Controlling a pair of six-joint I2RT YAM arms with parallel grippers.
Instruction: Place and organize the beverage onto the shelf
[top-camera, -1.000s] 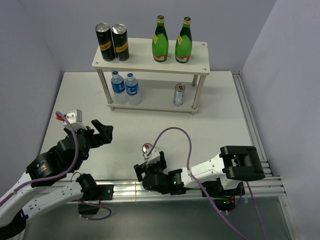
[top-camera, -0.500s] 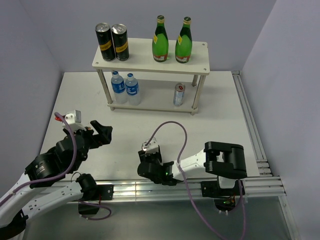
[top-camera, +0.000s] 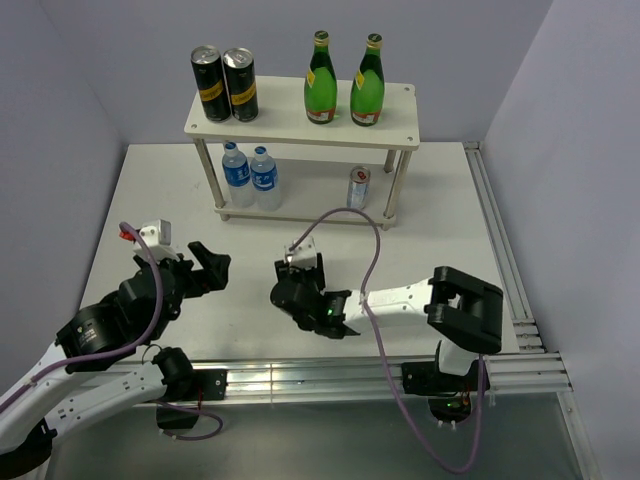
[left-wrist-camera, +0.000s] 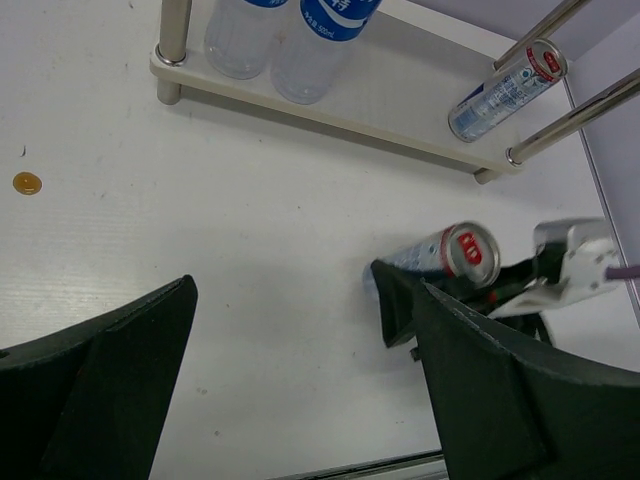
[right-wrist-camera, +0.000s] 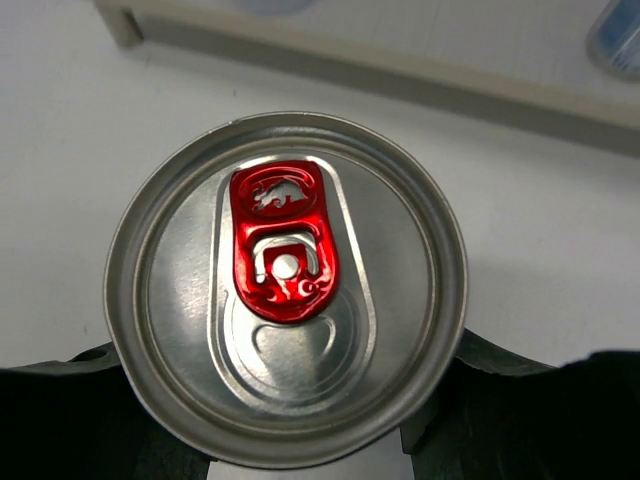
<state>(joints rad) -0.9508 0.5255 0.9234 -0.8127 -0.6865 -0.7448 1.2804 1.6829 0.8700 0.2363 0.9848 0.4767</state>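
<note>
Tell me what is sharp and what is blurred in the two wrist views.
Right wrist: the silver can lid is sharp with a soft sheen, the shelf behind is blurred. Left wrist: the can is fairly sharp, the left tool's fingers are dark, with little detail.

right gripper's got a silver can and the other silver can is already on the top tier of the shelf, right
Not quite. The other silver can stands on the bottom tier of the shelf, to the right of the water bottles, as the top external view shows. The right gripper is indeed shut on a silver can.
</note>
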